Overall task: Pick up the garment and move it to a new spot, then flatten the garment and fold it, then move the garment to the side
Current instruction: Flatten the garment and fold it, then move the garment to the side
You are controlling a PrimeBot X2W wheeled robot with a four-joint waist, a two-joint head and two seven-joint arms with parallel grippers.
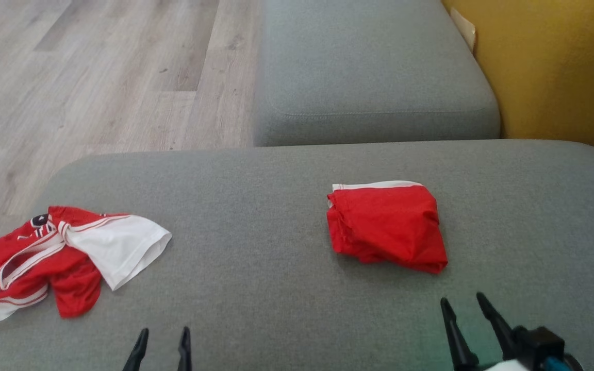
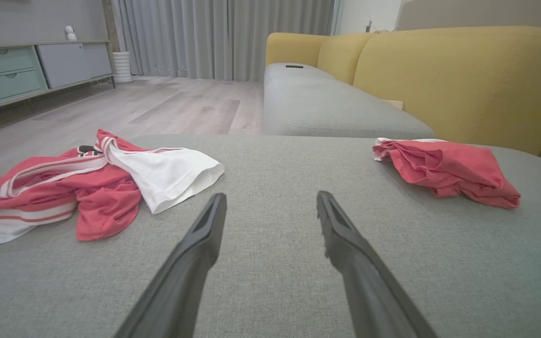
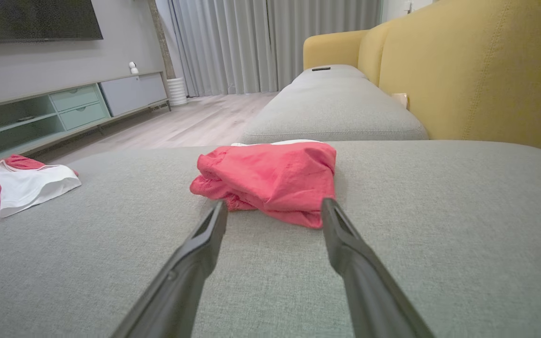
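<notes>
A red garment (image 1: 387,226) with a white edge lies folded into a small bundle on the grey cushion (image 1: 276,216), right of centre. My right gripper (image 1: 462,298) stands open just in front of it; in the right wrist view the folded garment (image 3: 270,180) sits right beyond the open right gripper (image 3: 275,202), apart from it. A crumpled red-and-white garment (image 1: 65,252) lies spread at the cushion's left edge. My left gripper (image 1: 165,330) is open over bare cushion, right of and nearer than that crumpled garment (image 2: 92,183); the left gripper (image 2: 271,195) holds nothing.
A second grey seat cushion (image 1: 374,67) extends beyond the first. A yellow sofa back (image 1: 560,67) runs along the right. Wooden floor (image 1: 96,77) lies to the left. A low cabinet (image 2: 21,75) and curtains (image 2: 223,37) stand far across the room.
</notes>
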